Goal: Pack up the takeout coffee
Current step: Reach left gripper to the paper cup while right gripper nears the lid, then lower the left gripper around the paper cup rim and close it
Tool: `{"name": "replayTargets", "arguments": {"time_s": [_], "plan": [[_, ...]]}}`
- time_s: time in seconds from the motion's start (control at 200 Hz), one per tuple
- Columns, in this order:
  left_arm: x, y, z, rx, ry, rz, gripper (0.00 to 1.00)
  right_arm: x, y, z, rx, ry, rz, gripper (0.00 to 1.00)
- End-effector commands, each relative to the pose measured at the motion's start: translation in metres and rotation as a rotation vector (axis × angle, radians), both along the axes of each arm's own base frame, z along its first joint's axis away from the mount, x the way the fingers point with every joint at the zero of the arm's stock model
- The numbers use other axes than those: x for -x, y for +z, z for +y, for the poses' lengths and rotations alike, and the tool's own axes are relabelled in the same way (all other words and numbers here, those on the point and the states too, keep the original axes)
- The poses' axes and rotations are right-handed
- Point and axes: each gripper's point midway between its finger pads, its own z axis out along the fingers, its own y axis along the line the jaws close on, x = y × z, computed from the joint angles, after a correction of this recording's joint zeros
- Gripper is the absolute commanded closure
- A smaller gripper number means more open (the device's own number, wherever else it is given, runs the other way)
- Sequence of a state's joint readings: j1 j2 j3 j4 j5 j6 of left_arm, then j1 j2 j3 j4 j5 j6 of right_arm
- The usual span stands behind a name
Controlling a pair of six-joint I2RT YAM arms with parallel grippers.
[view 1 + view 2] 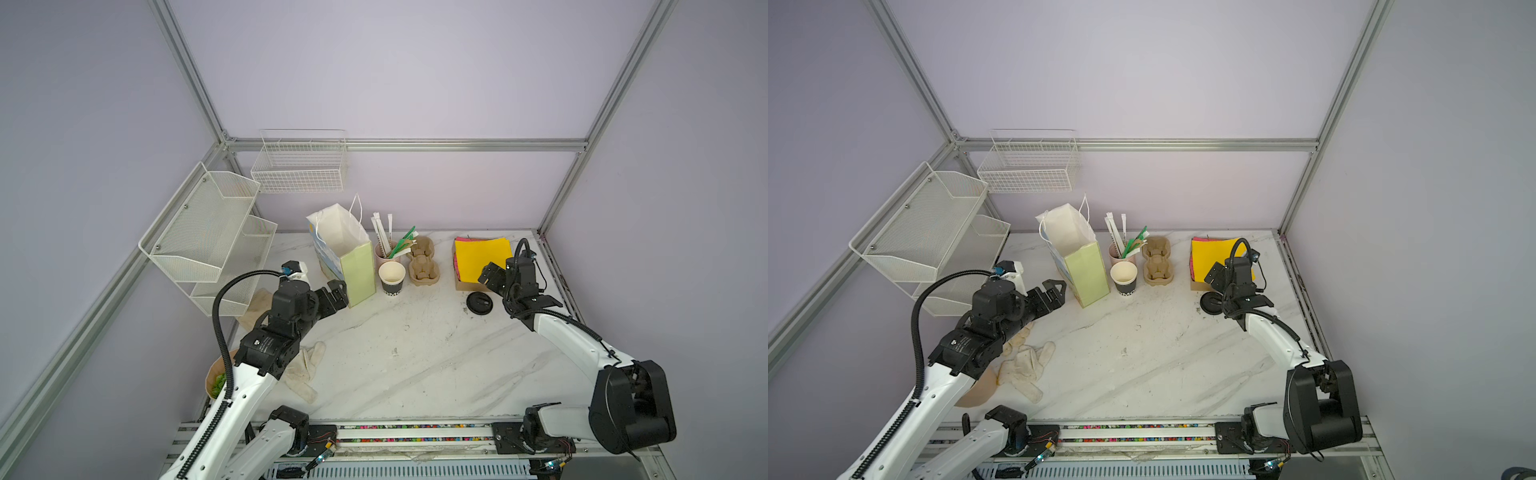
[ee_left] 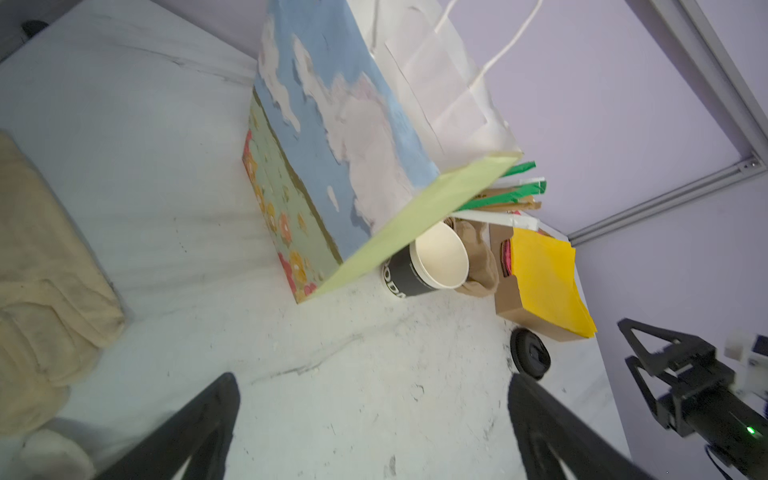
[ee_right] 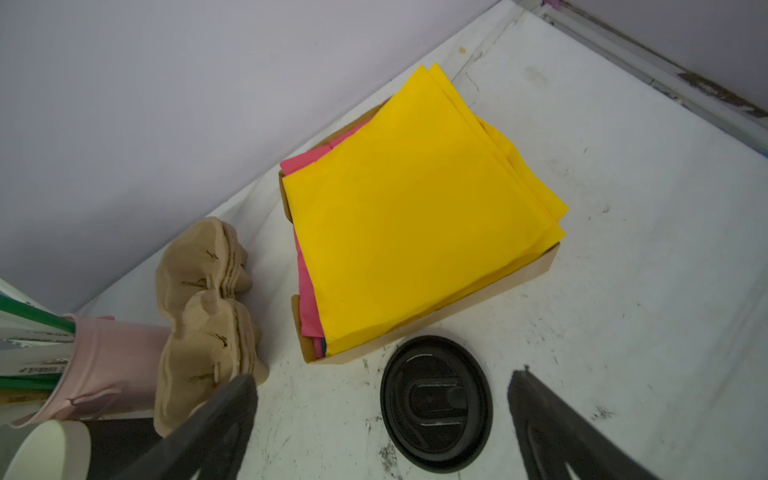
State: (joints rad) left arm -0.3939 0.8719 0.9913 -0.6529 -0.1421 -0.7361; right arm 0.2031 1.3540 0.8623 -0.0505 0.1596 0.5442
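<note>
Scuffed white marble table [image 1: 415, 353], black cup [image 1: 391, 279] uncovered, lilac walls [image 1: 395, 75], aluminium frame [image 1: 457, 144]

Soft, even light from overhead fills the space, leaving only faint shadows on the table [image 1: 415, 353]. Both top views are slightly hazy and bowed at the edges. In wrist views the left claw [image 2: 371, 386] and right claw [image 3: 384, 378] blur darkly.
</note>
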Motion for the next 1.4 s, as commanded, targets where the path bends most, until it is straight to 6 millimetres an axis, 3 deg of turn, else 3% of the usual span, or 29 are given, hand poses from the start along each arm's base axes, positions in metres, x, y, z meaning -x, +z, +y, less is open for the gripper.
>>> {"name": "replayTargets", "arguments": {"time_s": [0.0, 0.17, 0.395, 0.415, 0.445, 0.715, 0.935, 1.085, 1.395], "plan": [[0.014, 0.026, -0.002, -0.058, 0.08, 0.081, 0.0, 0.004, -0.013, 0.001, 0.049, 0.029, 0.087, 0.03], [0.002, 0.024, -0.035, -0.114, 0.077, 0.144, 0.0, 0.005, -0.017, -0.004, 0.08, 0.018, 0.109, 0.03], [-0.035, 0.006, -0.084, -0.222, 0.014, 0.209, 0.06, 0.011, -0.016, -0.005, 0.097, 0.028, 0.12, 0.03], [-0.037, 0.008, -0.085, -0.227, 0.013, 0.206, 0.06, 0.013, -0.007, -0.005, 0.092, 0.03, 0.094, 0.03], [-0.046, -0.005, -0.092, -0.266, 0.011, 0.235, 0.06, 0.014, -0.004, -0.005, 0.09, 0.031, 0.086, 0.03], [-0.091, -0.036, -0.123, -0.364, 0.027, 0.279, 0.06, 0.023, 0.008, -0.001, 0.08, 0.064, 0.07, 0.03], [-0.115, -0.055, -0.133, -0.387, 0.071, 0.299, 0.16, 0.029, 0.015, 0.002, 0.072, 0.087, 0.053, 0.05], [-0.127, -0.064, -0.125, -0.354, 0.139, 0.31, 0.24, 0.03, 0.016, 0.006, 0.07, 0.106, 0.058, 0.07], [-0.151, -0.079, -0.127, -0.22, 0.158, 0.332, 0.29, 0.032, 0.015, 0.014, 0.086, 0.132, 0.061, 0.08]]}}
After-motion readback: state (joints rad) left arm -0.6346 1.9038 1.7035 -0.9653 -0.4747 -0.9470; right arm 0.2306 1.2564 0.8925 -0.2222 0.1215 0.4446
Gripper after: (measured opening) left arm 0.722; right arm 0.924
